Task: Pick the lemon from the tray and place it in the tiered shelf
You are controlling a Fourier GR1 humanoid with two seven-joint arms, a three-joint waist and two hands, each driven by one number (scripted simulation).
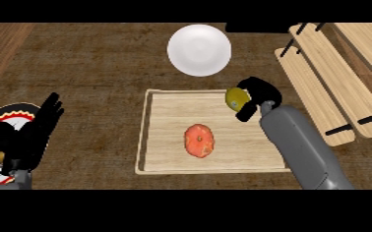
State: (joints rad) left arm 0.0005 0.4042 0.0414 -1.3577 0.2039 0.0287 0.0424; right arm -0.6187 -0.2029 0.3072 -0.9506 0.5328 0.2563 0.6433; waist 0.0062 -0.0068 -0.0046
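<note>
The lemon [236, 98] is being held by the right hand [254, 96], whose black fingers are curled round its right side; it is being kept over the far right corner of the tray [163, 128], and whether it is touching the tray's rim cannot be told. The grey right forearm [301, 147] is being shown coming in from the near right, crossing the tray's right edge. An orange-red fruit [200, 140] is lying near the middle of the tray, well apart from the lemon. A white plate [199, 50] is sitting on the wooden counter [94, 69] just beyond the tray's far edge. The tiered shelf [320, 78], made of pale wooden slats, is standing at the right, near the lemon but apart from it. The left hand [36, 132] is being rested at the near left edge, fingers straight and released, holding nothing
</note>
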